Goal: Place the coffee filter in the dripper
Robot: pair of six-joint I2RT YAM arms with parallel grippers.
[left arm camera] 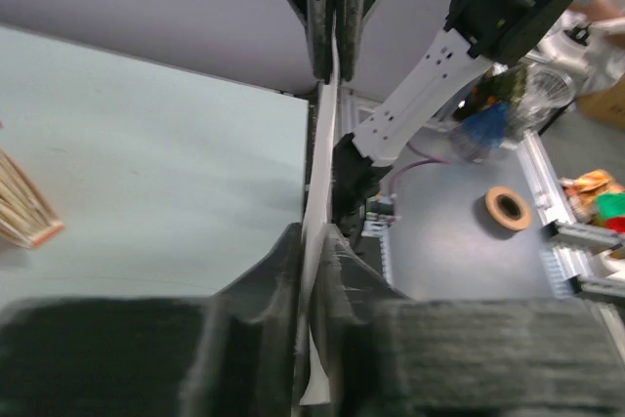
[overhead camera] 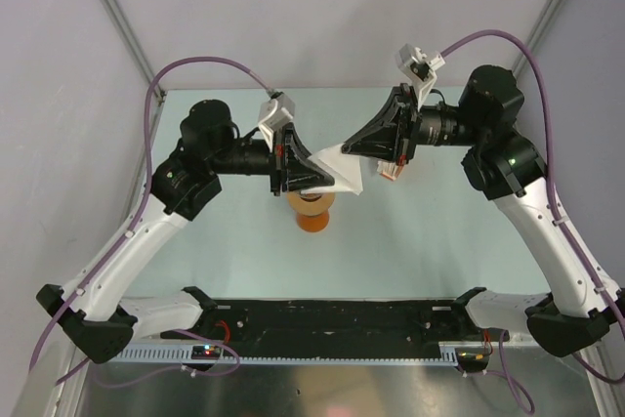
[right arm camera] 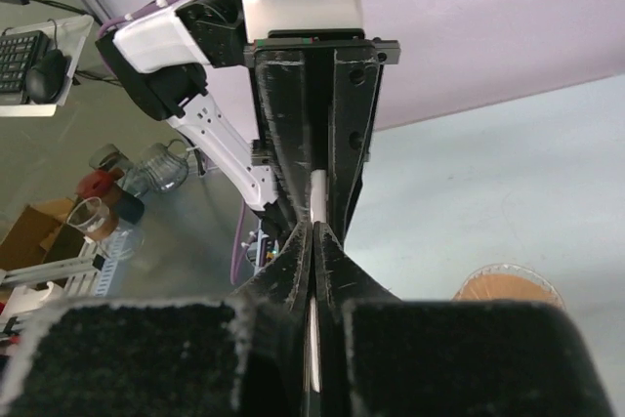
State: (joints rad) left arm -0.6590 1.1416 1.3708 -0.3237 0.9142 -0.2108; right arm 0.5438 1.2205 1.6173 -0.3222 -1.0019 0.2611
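The coffee filter (overhead camera: 348, 179) is a thin white paper held in the air between both grippers. My left gripper (overhead camera: 325, 176) is shut on its left side and my right gripper (overhead camera: 349, 149) is shut on its upper right edge. The dripper (overhead camera: 312, 204), a tan ring, sits on an orange vessel (overhead camera: 312, 222) just below the filter, partly hidden by it. In the left wrist view the filter (left arm camera: 321, 183) shows edge-on in my left gripper (left arm camera: 317, 241). In the right wrist view the filter (right arm camera: 319, 190) is pinched in my right gripper (right arm camera: 314, 233).
The tan-and-white stack of filters (overhead camera: 391, 171) lies right of the filter, under the right gripper, and shows in the left wrist view (left arm camera: 24, 212). An orange-brown round rim (right arm camera: 508, 286) sits at the lower right of the right wrist view. Grey walls surround the table.
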